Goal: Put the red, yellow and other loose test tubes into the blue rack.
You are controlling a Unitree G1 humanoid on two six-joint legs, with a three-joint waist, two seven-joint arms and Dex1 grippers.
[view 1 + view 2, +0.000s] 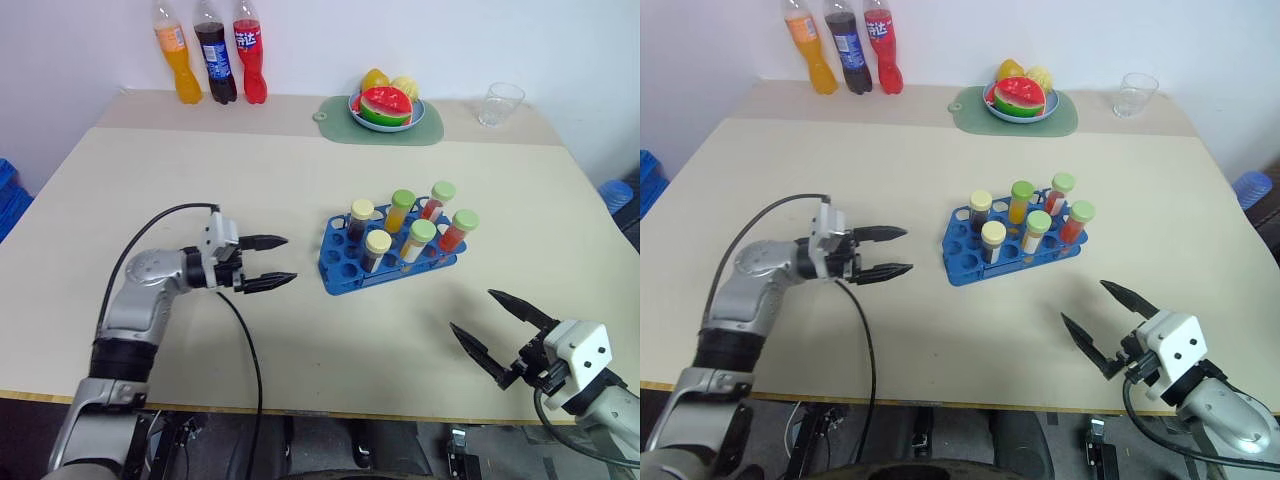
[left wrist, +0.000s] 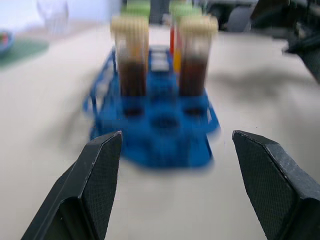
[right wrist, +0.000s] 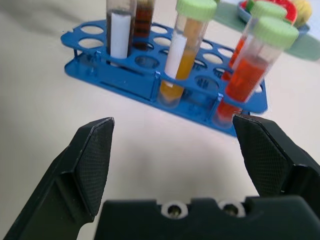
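The blue rack (image 1: 340,270) stands right of the table's centre and holds several capped test tubes upright. Among them are a dark one with a pale yellow cap (image 1: 376,250), a yellow one with a green cap (image 1: 400,209) and a red one with a green cap (image 1: 458,230). Every tube I see is in the rack. My left gripper (image 1: 290,259) hovers a short way to the rack's left, pointing at it, open and empty. Near the front edge, to the rack's right, my right gripper (image 1: 471,309) is open and empty too. The rack (image 2: 165,140) fills the gap between the left fingers in the left wrist view.
Three soda bottles (image 1: 210,50) stand at the back left. A plate of fruit (image 1: 387,108) on a green mat and a clear glass (image 1: 499,103) sit at the back right. A black cable (image 1: 245,340) hangs from my left arm over the table's front edge.
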